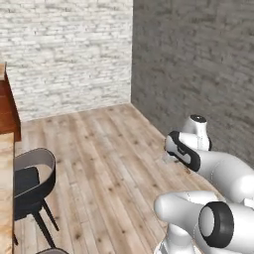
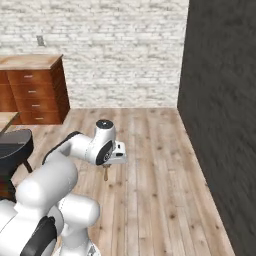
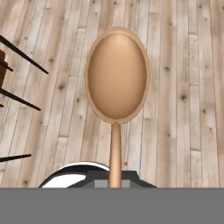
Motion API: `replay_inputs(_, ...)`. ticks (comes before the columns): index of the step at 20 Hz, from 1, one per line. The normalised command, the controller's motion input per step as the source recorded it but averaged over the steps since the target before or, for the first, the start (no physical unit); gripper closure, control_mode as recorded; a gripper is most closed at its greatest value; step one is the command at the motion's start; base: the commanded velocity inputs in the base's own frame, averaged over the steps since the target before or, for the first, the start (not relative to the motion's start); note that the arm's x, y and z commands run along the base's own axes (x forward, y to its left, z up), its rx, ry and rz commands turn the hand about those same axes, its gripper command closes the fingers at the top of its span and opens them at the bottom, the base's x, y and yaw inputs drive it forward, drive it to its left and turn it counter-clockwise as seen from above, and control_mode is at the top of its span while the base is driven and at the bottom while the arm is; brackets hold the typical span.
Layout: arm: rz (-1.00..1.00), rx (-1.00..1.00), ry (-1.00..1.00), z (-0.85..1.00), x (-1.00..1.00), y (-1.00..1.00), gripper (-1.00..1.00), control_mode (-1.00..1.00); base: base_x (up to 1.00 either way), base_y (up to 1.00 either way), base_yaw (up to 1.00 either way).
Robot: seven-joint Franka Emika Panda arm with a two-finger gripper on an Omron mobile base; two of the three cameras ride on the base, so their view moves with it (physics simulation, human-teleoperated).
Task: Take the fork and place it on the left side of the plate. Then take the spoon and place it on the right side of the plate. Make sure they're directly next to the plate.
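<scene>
Claw (image 2: 106,171) clamped on spoon (image 3: 117,76), above floorboards (image 3: 188,87)

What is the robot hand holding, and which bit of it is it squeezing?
The gripper is shut on the spoon. It holds it by the thin handle, and the oval bowl sticks out beyond the hand, over the wooden floor.

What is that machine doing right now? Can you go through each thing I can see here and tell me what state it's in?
Spoon: held by its handle, bowl hanging over the wooden floor, off any surface.
Gripper: shut on the spoon, pointing down at the floor.
Chair: standing upright beside the counter, empty.
Drawers: all closed.
</scene>
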Motion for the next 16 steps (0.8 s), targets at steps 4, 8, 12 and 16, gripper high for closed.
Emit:
replay_inputs(4,0.0,0.0,0.0,0.0,0.0,0.0,1.0,1.0,0.69,0.0,0.54)
replay_inputs(8,0.0,0.0,0.0,0.0,0.0,0.0,1.0,1.0,0.65,0.0,0.58)
replay_inputs(12,0.0,0.0,0.0,0.0,0.0,0.0,1.0,1.0,0.49,0.0,0.72)
replay_inputs(16,0.0,0.0,0.0,0.0,0.0,0.0,1.0,1.0,0.31,0.01,0.81)
